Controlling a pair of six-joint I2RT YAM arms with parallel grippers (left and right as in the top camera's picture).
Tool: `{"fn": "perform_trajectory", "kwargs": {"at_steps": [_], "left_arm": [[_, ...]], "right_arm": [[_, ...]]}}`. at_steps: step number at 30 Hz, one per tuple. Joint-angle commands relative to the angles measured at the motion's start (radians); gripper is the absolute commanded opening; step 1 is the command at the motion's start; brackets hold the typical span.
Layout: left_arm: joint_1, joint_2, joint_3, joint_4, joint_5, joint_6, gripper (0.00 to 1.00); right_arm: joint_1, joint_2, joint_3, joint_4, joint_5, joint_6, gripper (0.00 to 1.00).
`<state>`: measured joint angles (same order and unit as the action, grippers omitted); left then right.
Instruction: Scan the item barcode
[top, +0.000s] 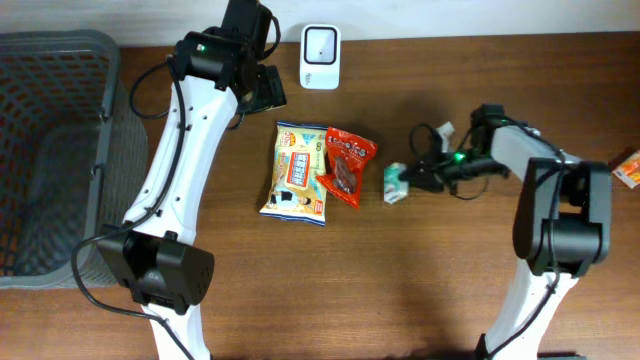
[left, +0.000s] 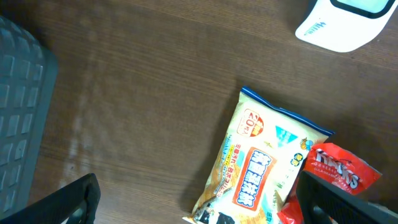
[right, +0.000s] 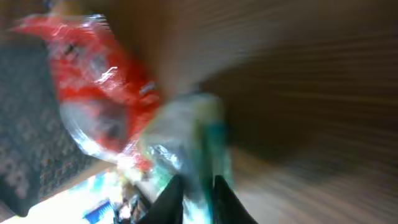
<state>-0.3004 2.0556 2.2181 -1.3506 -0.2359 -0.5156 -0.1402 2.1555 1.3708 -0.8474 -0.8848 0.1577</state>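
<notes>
**newb:** Where's everything sitting?

**yamfan:** Going off the scanner (top: 320, 57): basket (top: 60, 40) is way off to its left. Left claw (top: 262, 88) is just left of it, spread as wide as it goes, holding nothing. Yellow bag (top: 295, 172) is on the scanner's near side, and red bag (top: 347, 165) is there too, a touch right. The packet (top: 395, 184), the little green-and-white thing, is nearer than the scanner and off to its right, with the right claw (top: 412, 180) on it.

**newb:** Actually gripped?

**yamfan:** Looks like it. The wrist view is blurry, but the fingers (right: 171, 199) are nearly together with the packet's edge between them. Can't tell if it's off the table.

**newb:** How do you scan it well?

**yamfan:** My take: get a firm pinch first, since thin wrapper could slip. Then lift, carry it to the scanner and face the barcode flat at the window. I can't see the code, so it may need turning.
</notes>
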Motion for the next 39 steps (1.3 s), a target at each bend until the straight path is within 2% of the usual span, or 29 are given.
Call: {"fn": "perform_trajectory", "kwargs": {"at_steps": [1, 2, 4, 5, 6, 8, 11, 16, 18, 19, 22, 25, 26, 27, 28, 30, 31, 32, 33, 35, 37, 39], "left_arm": [[0.0, -0.014, 0.008, -0.002, 0.004, 0.005, 0.99], [0.0, -0.014, 0.008, -0.002, 0.004, 0.005, 0.99], [0.0, -0.014, 0.008, -0.002, 0.004, 0.005, 0.99], [0.0, -0.014, 0.008, -0.002, 0.004, 0.005, 0.99], [0.0, -0.014, 0.008, -0.002, 0.004, 0.005, 0.99], [0.0, -0.014, 0.008, -0.002, 0.004, 0.005, 0.99], [0.0, -0.014, 0.008, -0.002, 0.004, 0.005, 0.99], [0.0, -0.014, 0.008, -0.002, 0.004, 0.005, 0.99], [0.0, -0.014, 0.008, -0.002, 0.004, 0.005, 0.99], [0.0, -0.014, 0.008, -0.002, 0.004, 0.005, 0.99], [0.0, -0.014, 0.008, -0.002, 0.004, 0.005, 0.99], [0.0, -0.014, 0.008, -0.002, 0.004, 0.005, 0.99], [0.0, -0.014, 0.008, -0.002, 0.004, 0.005, 0.99], [0.0, -0.014, 0.008, -0.002, 0.004, 0.005, 0.99], [0.0, -0.014, 0.008, -0.002, 0.004, 0.005, 0.99], [0.0, -0.014, 0.008, -0.002, 0.004, 0.005, 0.99], [0.0, -0.014, 0.008, -0.002, 0.004, 0.005, 0.99], [0.0, -0.014, 0.008, -0.002, 0.004, 0.005, 0.99], [0.0, -0.014, 0.008, -0.002, 0.004, 0.005, 0.99], [0.0, -0.014, 0.008, -0.002, 0.004, 0.005, 0.99], [0.0, -0.014, 0.008, -0.002, 0.004, 0.005, 0.99], [0.0, -0.014, 0.008, -0.002, 0.004, 0.005, 0.99]], "right_arm": [[-0.072, -0.055, 0.071, -0.122, 0.33, 0.011, 0.38], [-0.081, -0.088, 0.122, -0.203, 0.429, 0.005, 0.44], [-0.055, -0.115, 0.2, -0.329, 0.448, -0.066, 0.55], [-0.024, -0.114, 0.199, -0.342, 0.448, -0.076, 0.55], [0.018, -0.108, 0.18, -0.316, 0.448, -0.076, 0.55], [0.116, -0.1, 0.127, -0.211, 0.449, -0.076, 0.61], [0.194, -0.1, 0.066, -0.104, 0.449, -0.064, 0.61], [0.199, -0.099, -0.011, -0.013, 0.504, -0.064, 0.61], [0.199, -0.099, -0.057, 0.036, 0.492, -0.064, 0.1], [0.199, -0.1, -0.057, 0.039, 0.468, -0.064, 0.04], [0.199, -0.1, 0.003, 0.062, 0.388, -0.064, 0.04], [0.215, -0.1, 0.225, 0.088, 0.523, -0.064, 0.04], [0.243, -0.1, 0.335, 0.178, 0.654, -0.064, 0.04], [0.263, -0.1, 0.372, 0.248, 0.715, -0.065, 0.04], [0.305, -0.1, 0.386, 0.431, 0.833, -0.081, 0.04], [0.377, -0.066, 0.385, 0.71, 0.939, -0.23, 0.04], [0.411, -0.04, 0.385, 0.819, 0.966, -0.349, 0.04], [0.463, 0.016, 0.385, 0.976, 0.98, -0.561, 0.04], [0.486, 0.051, 0.385, 1.056, 0.98, -0.683, 0.04], [0.529, 0.174, 0.385, 1.286, 0.982, -1.049, 0.04], [0.539, 0.245, 0.386, 1.345, 1.001, -1.178, 0.04], [0.534, 0.26, 0.386, 1.346, 0.99, -1.179, 0.04]]}}
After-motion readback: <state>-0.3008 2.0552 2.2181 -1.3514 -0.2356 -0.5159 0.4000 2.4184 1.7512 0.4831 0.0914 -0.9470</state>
